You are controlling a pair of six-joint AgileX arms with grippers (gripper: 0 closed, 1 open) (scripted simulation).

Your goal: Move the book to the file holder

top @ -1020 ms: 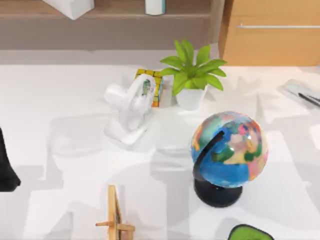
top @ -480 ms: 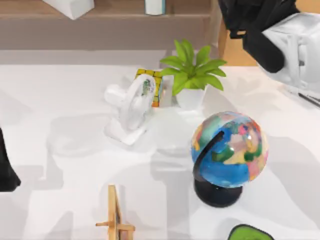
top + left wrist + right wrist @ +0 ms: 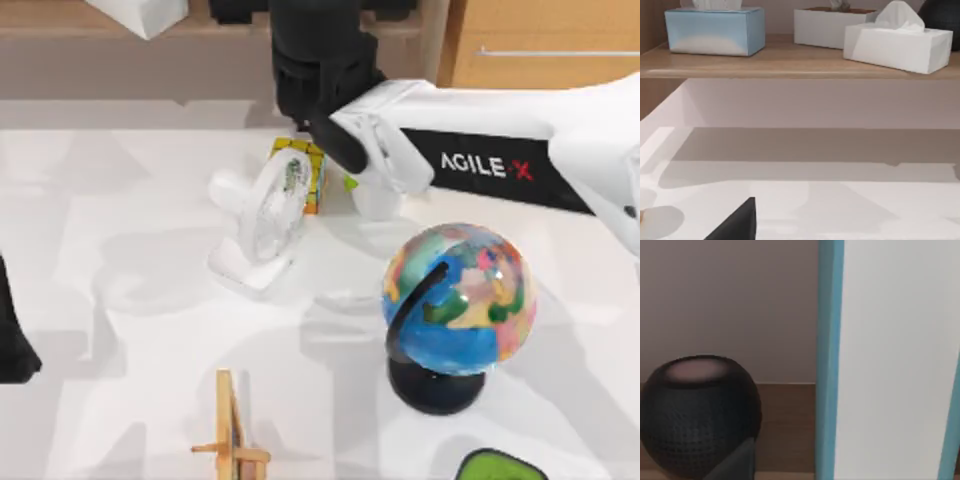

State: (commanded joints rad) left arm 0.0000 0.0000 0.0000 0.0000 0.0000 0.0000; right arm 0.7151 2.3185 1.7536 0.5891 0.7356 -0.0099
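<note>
Light-blue book (image 3: 830, 360), upright on the far shelf (image 3: 120, 20): square your right hand (image 3: 320, 90) to it; grip state untellable.

Book (image 3: 890, 355): light-blue cover, white page edge, upright on wooden shelf.
</note>
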